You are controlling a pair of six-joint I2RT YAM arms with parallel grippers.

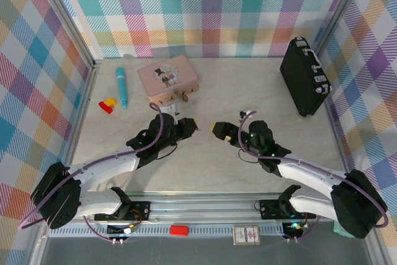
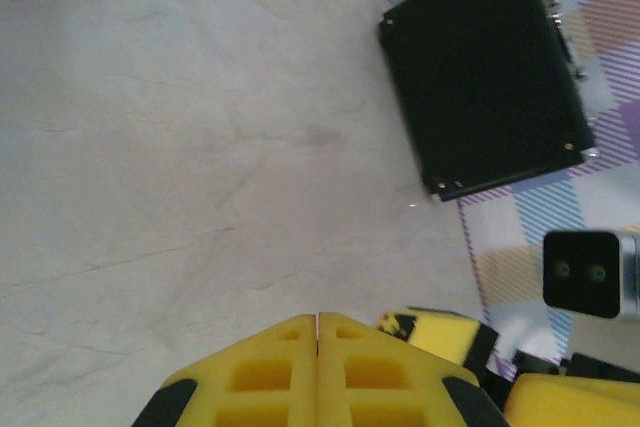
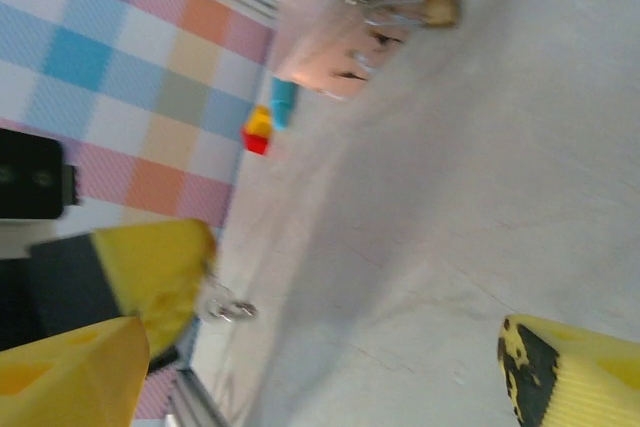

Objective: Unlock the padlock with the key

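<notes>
The brass padlock (image 1: 183,97) hangs on the front of the pink tin box (image 1: 167,79); the right wrist view shows this padlock (image 3: 438,7) blurred at the top. My left gripper (image 1: 189,126) is shut, its yellow fingers (image 2: 318,367) pressed together. From its tip a tiny grey metal key (image 3: 225,305) sticks out, pointing toward my right gripper (image 1: 218,130). That right gripper (image 3: 320,377) is open, its fingers far apart with nothing between them, a short way right of the key. The two grippers face each other above the table's middle.
A black case (image 1: 304,76) stands at the back right, also seen as the black case (image 2: 490,67) ahead of the left wrist. A teal pen (image 1: 121,87) and a red-and-yellow block (image 1: 108,105) lie left of the pink box. Plaid walls enclose the table.
</notes>
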